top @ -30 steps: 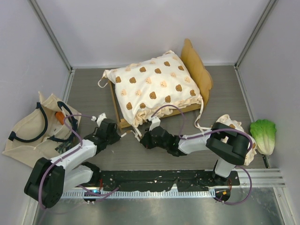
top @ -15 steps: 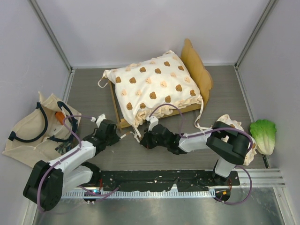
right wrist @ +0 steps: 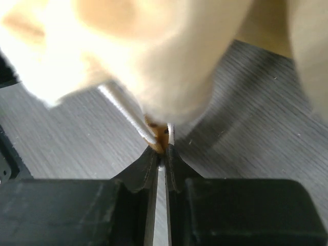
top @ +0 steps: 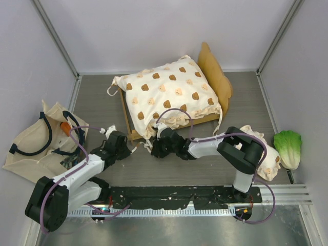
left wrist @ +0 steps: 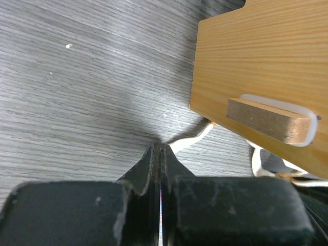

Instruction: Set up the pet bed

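Note:
The pet bed's light-wood frame (top: 124, 114) stands at the middle back, its scalloped headboard (top: 215, 72) on the right. The cream bear-print cushion (top: 169, 95) lies on it and overhangs the near side. My left gripper (top: 131, 149) is low on the table beside the frame's near-left corner, shut on a thin white tie string (left wrist: 192, 139) that runs to the wooden frame (left wrist: 256, 56). My right gripper (top: 152, 147) is just right of it under the cushion's edge, shut on cream tie strings (right wrist: 130, 115) with a brownish end; the blurred cushion (right wrist: 169, 56) hangs close above.
A beige tote bag (top: 31, 146) with black handles lies at the left wall. A green lettuce toy (top: 288, 147) lies at the right wall. A small bear-print pillow (top: 265, 160) lies partly under my right arm. A white loop circles a wooden peg (left wrist: 269, 119) on the frame.
My right gripper has moved left and slightly back, closer to the bed's near-left corner and the cushion edge. My left gripper has barely shifted.

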Robot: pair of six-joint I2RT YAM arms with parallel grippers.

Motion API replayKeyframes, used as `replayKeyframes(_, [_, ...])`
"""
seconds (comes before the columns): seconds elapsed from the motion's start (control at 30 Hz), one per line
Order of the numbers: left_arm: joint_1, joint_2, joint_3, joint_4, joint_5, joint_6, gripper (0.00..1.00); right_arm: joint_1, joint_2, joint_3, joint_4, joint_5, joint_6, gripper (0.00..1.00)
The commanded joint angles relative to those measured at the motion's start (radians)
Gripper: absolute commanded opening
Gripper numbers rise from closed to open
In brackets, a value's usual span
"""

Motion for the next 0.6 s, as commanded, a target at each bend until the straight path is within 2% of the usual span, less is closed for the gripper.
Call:
replayKeyframes(0.0, [0.003, -0.016, 0.046, -0.033, -0.005, 0.008, 0.00, -0.008, 0.051, 0.044, 0.004, -0.008, 0.029, 0.16])
replayKeyframes(0.2, [0.003, -0.047, 0.067, -0.110, -0.059, 0.023, 0.00, -0.016, 0.065, 0.019, 0.073, -0.013, 0.074, 0.19])
replayKeyframes(0.33, [0.003, -0.050, 0.072, -0.102, -0.045, 0.030, 0.00, -0.016, 0.070, 0.025, 0.083, -0.030, 0.071, 0.27])
replayKeyframes(0.57, [0.003, -0.022, 0.078, -0.084, -0.028, 0.028, 0.00, -0.016, 0.062, 0.027, 0.066, -0.033, 0.049, 0.32])
